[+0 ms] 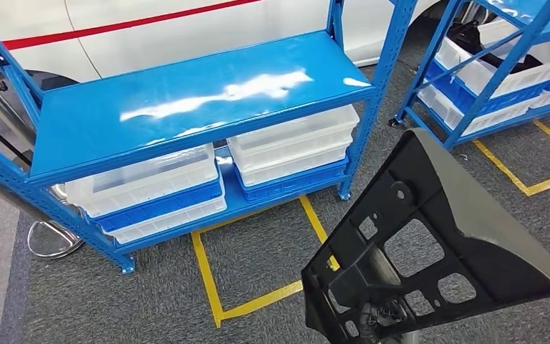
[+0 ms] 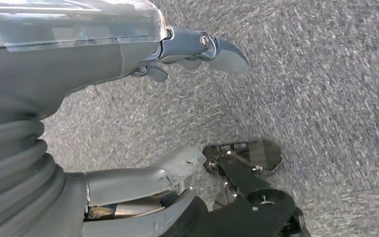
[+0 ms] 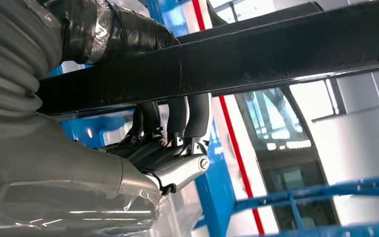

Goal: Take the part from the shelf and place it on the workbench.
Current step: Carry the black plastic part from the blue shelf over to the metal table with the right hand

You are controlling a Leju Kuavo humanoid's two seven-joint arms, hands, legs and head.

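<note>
At 5 o'clock in the head view, the black part [image 1: 430,244] is held up off the grey carpet [image 1: 258,258], clear of the blue shelf [image 1: 186,100] at 11 o'clock. Seen from the right wrist, the right hand [image 3: 170,148] grips it from beneath, dark fingers [image 3: 177,116] curled up onto its edge. The left hand [image 2: 177,103] hangs over the carpet, fingers apart, holding nothing.

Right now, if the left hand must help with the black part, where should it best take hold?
Probably the ribbed frame edge near the cut-out windows of the black part, coming from the robot's left: that side is free, and the openings let fingers hook through. The right hand already grips its bar.
</note>
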